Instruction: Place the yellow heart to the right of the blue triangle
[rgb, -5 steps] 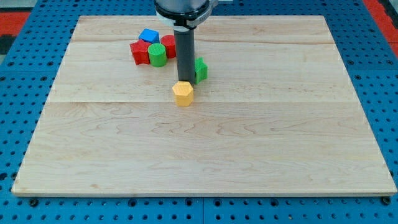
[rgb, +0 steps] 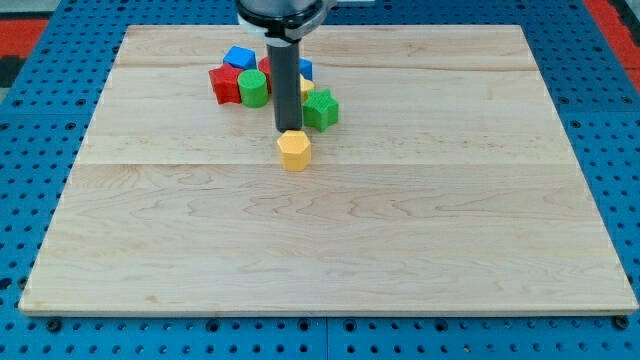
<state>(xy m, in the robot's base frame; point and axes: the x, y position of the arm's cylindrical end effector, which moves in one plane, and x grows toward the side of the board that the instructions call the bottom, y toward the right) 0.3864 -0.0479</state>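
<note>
The desk (rgb: 400, 250) is a pale wooden board on a blue pegboard; no writing or brand is legible anywhere. A cluster of blocks sits near the view's top: red block (rgb: 224, 84), green cylinder (rgb: 253, 89), green block (rgb: 321, 110), blue block (rgb: 239, 57), and a blue piece (rgb: 305, 69) that I judge to be the blue triangle. The yellow heart (rgb: 307, 88) is mostly hidden behind my rod, just to the view's right of it. My tip (rgb: 287, 129) touches the top edge of 1 yellow hexagonal block (rgb: 294, 150). I carry no gripper; nothing is held.
</note>
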